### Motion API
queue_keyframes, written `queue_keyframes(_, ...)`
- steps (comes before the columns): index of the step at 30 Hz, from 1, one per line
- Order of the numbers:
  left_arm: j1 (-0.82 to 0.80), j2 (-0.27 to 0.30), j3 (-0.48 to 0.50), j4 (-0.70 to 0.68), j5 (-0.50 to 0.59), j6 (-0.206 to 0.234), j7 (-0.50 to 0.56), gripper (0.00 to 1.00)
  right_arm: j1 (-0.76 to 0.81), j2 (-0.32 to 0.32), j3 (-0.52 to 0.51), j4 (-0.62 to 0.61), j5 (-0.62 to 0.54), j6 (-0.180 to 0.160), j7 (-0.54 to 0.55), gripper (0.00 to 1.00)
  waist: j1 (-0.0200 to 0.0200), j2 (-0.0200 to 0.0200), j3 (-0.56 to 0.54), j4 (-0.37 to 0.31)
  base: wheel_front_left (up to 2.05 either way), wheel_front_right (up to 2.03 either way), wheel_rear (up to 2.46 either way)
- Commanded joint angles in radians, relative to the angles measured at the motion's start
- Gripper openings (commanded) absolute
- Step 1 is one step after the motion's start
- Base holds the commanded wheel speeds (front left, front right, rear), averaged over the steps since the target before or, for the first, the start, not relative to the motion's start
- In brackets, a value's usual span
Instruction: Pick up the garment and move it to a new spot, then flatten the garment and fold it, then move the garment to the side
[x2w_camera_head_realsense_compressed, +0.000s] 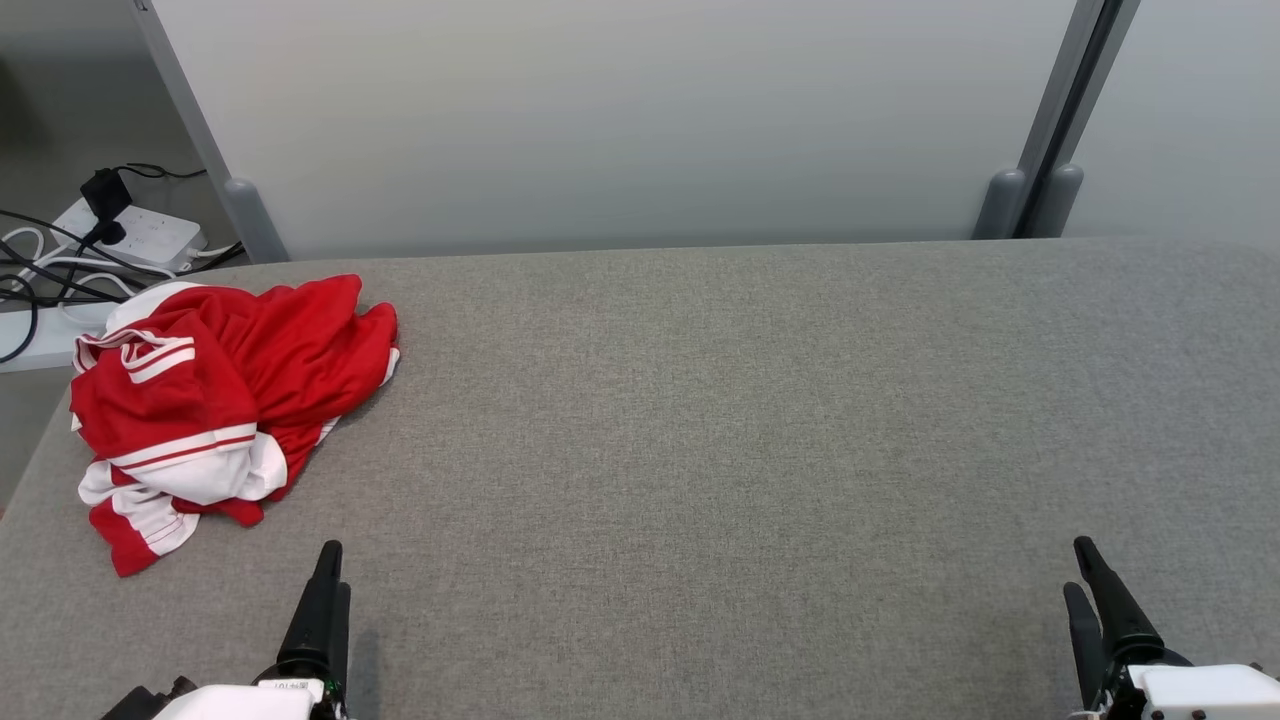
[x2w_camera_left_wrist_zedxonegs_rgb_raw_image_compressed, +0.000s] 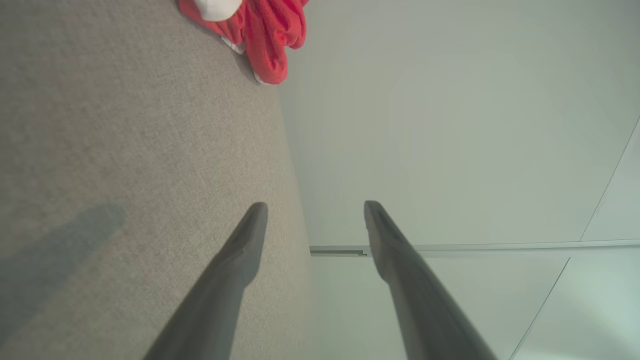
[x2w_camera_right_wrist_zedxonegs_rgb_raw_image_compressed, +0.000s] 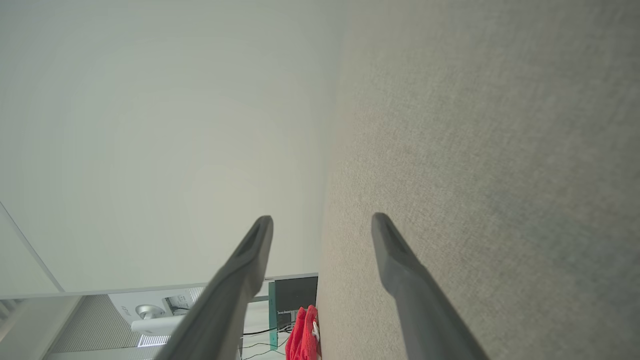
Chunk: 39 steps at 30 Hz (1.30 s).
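Observation:
The garment is a red jersey with white stripes and trim, crumpled in a heap at the far left of the grey fabric table. Its edge also shows in the left wrist view as the garment, and far off in the right wrist view as the garment. My left gripper hovers near the front edge, just right of and nearer than the heap, open and empty. My right gripper sits at the front right, far from the cloth, open with nothing between its fingers.
A pale partition wall with grey posts runs along the table's far edge. Beyond the table's left corner lie a white power strip and black and white cables on a low shelf.

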Motion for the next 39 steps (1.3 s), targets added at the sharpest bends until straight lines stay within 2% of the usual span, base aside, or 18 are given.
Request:
queue_keyframes(1,-0.059,0.020,-0.002,-0.033,0.015,-0.003,-0.009,1.00,-0.039,-0.018,0.009,-0.036,-0.021,0.003,-0.017,1.00,-0.0003,-0.0001,0.000,0.000,0.00,0.00,0.00)
queue_keyframes(20,-0.086,0.017,-0.019,-0.103,0.322,-0.004,-0.068,1.00,-0.060,-0.023,0.064,-0.096,-0.337,0.004,-0.076,1.00,-0.0003,-0.0001,0.014,0.003,0.00,0.00,0.00)
queue_keyframes(39,-0.113,0.018,-0.042,-0.115,0.556,-0.005,-0.121,1.00,-0.080,-0.028,0.118,-0.160,-0.571,0.005,-0.128,1.00,-0.0003,-0.0001,0.021,0.003,0.00,0.00,0.00)
